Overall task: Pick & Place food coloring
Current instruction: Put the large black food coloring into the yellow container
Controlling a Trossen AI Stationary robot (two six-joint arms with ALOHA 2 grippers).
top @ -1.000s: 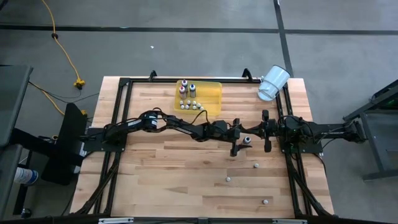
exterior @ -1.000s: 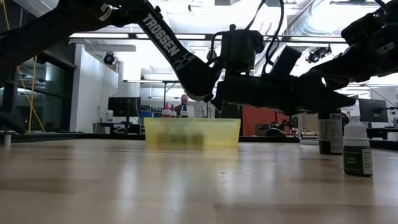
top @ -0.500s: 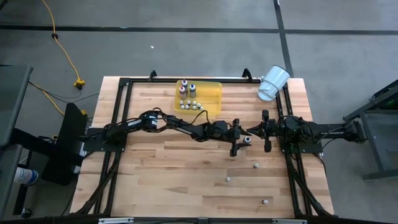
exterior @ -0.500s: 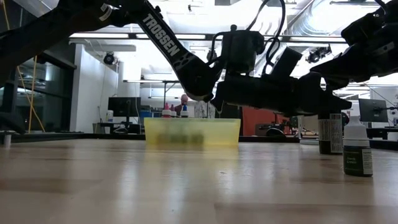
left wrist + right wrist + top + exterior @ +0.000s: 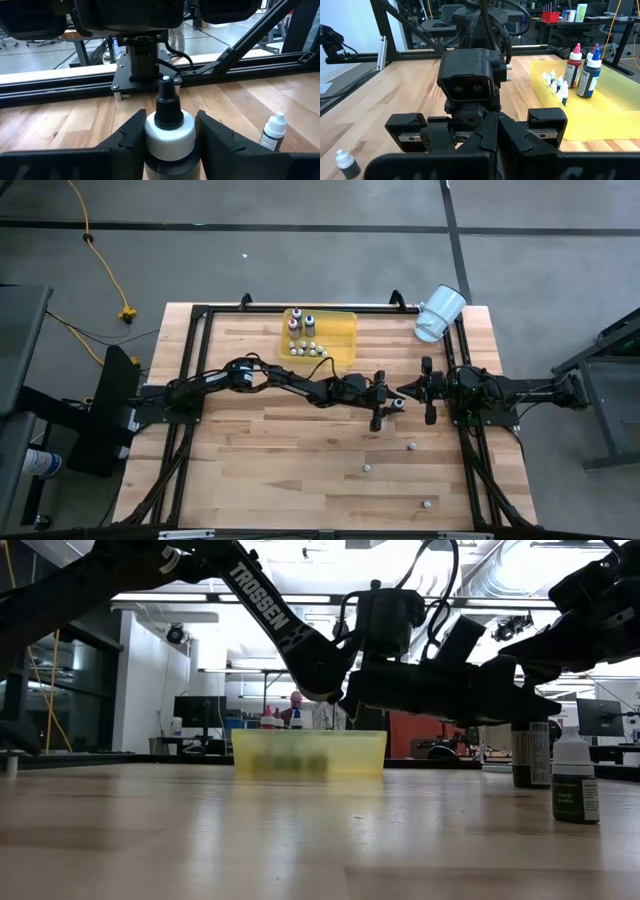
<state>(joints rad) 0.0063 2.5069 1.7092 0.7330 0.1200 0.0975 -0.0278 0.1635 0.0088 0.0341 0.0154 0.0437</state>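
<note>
Left gripper [image 5: 169,140] was clamped on a dark, white-capped food-coloring bottle [image 5: 169,131] at table centre. Right gripper [image 5: 412,389], fingers pressed together and empty, faced it from 3 o'clock. Translucent yellow rectangular tray [image 5: 343,340] at 12 o'clock held several bottles. Three tiny loose bottles [image 5: 411,446] lay toward 5 o'clock. White plastic cup [image 5: 439,313] lay tipped at 1 o'clock.

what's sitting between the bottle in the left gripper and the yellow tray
Nothing visible on the wood. The left gripper is closed on a bottle mid-table; the yellow tray sits toward the far edge, with bare table between. The right gripper faces it from the other side.
</note>
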